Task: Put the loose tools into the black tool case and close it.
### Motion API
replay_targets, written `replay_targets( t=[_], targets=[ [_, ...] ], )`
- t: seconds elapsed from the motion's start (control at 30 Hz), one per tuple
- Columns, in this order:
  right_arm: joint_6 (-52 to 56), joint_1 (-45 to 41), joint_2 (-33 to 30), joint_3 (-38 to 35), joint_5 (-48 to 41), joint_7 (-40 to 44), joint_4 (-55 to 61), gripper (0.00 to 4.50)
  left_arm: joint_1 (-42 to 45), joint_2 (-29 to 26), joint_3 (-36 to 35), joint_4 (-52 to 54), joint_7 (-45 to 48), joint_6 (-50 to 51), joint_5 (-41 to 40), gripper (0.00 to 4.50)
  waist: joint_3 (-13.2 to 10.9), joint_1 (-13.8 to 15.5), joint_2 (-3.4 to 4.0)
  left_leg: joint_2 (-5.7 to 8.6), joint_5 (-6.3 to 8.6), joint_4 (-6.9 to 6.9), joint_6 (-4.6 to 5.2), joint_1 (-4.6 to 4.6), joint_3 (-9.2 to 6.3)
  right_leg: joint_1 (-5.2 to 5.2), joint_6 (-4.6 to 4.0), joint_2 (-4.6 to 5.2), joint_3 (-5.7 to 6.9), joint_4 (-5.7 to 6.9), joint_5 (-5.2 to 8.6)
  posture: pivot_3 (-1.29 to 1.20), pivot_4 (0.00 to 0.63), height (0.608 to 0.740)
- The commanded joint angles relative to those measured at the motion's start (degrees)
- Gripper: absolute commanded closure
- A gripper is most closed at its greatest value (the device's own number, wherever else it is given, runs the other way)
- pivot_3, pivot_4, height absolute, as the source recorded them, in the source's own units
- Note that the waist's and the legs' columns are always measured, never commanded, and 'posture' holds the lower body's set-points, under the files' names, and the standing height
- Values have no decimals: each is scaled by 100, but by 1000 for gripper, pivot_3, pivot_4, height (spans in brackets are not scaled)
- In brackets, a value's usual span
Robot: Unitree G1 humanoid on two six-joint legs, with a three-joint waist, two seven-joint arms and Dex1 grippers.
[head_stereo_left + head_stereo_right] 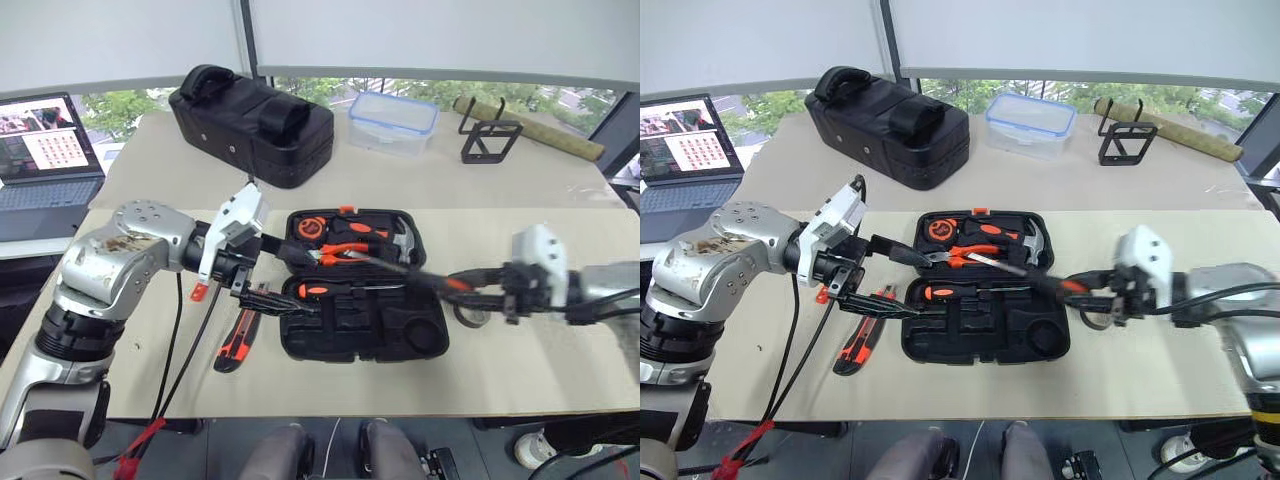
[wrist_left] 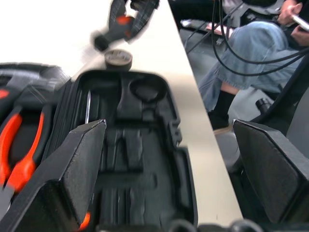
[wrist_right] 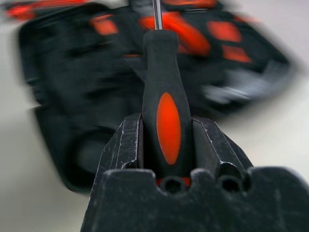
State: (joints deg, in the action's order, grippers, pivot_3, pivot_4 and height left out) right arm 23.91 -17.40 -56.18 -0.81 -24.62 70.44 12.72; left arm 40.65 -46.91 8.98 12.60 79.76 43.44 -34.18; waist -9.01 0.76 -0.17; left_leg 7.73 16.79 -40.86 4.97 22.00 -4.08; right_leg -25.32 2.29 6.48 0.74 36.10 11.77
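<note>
One pincer [image 3: 166, 145] clamps screwdriver [image 3: 164, 101]; other [image 2: 169, 159] wide.

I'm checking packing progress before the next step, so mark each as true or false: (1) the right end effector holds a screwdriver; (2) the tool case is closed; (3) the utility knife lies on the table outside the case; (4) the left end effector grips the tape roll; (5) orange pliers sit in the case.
1. True: the right end effector is shut on the black-and-orange screwdriver.
2. False: the black tool case lies open.
3. True: the utility knife lies on the table, on the robot's left of the case.
4. False: the left end effector is open and empty; the tape roll lies on the table beside the case.
5. True: the orange pliers sit in the case.
</note>
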Motion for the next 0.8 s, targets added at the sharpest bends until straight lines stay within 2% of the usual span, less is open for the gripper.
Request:
replay_targets(
  t=[0.03,0.23,0.63,0.67,0.8],
  targets=[
    [-744,-531,131,516,716,68,-265,3458,20,-94,-54,45,40,-290,126,0,-1,11,-2,2,0,-2,0,2,-1,-1,0,0,3,0,0,0,150,722],
    [-1330,-851,330,950,1260,173,-890,3458,-18,-141,-193,76,-80,-219,84,0,-2,13,-3,4,0,-3,0,3,-4,-5,1,-1,5,2,-1,0,150,722],
    [-1897,-878,549,1172,1707,213,-1225,3458,-58,-96,-203,93,-224,-279,109,0,-1,-11,-3,0,-1,-2,0,7,-3,-14,-1,-5,2,4,-1,0,150,722],
    [-1851,-885,585,1159,1691,194,-1208,2441,-51,-85,-197,80,-231,-291,115,0,-1,-11,-3,0,-1,-2,0,6,-3,-14,-1,-6,3,5,-1,0,150,722],
    [-1353,-974,715,948,1285,174,-862,1148,-30,-58,-187,56,-248,-302,115,0,-1,-15,-3,0,-1,-2,0,5,-3,-13,-1,-6,2,5,-1,0,150,722]
  ],
)
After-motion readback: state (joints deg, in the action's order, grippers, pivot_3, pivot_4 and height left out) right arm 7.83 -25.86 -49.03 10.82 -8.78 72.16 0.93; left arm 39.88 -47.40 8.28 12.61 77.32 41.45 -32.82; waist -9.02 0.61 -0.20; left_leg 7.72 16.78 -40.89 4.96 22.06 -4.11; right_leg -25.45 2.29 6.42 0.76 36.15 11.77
